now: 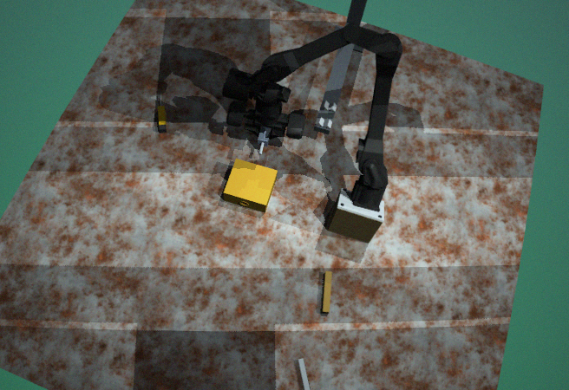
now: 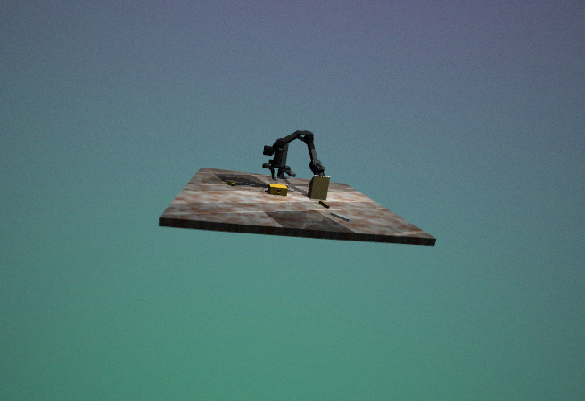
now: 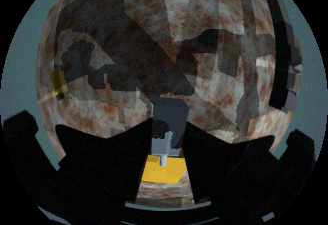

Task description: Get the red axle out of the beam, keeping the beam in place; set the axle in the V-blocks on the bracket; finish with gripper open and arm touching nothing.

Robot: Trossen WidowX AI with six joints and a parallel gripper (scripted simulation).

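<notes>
Top view: yellow block (image 1: 250, 184) (image 2: 277, 190) (image 3: 172, 175) = landmark. It sits on the mottled table (image 1: 183, 238) (image 2: 212, 208) (image 3: 215, 9), round mark on its side face. Gripper (image 1: 263, 137) (image 2: 275, 175) (image 3: 167, 122) is just above the block in frame, fingers closed on a grey-blue piece (image 1: 263, 137) (image 3: 170, 110) with a pale pin (image 1: 261, 148) (image 3: 163, 160) sticking out toward the block. Red axle: can't tell which part it is, no certain location. Dark arm (image 1: 383, 92) (image 2: 310, 143) arches from the tan box-shaped stand (image 1: 355, 224) (image 2: 319, 188), right of the block. Grey strip (image 1: 339, 68) with white angled pieces (image 1: 325, 122) lies up and right of the block. Small yellow-and-black item (image 1: 161, 117) (image 2: 230, 183) (image 3: 59, 84) up and left of it, well apart. Tan bar (image 1: 326, 291) (image 2: 324, 203) down and right, pale grey bar (image 1: 303, 373) (image 2: 339, 216) farther down.

Exterior view: block left of the stand, apart from it. Gripper points down behind the block; held piece too small to make out. Small yellow-and-black item left of and beyond the block, both bars nearer the camera and right.

Wrist view: block low in frame, partly hidden, pin overlapping it; touching or not, can't tell. Fingers narrow, gripping the grey-blue piece. Small yellow-and-black item up and left of the block.
</notes>
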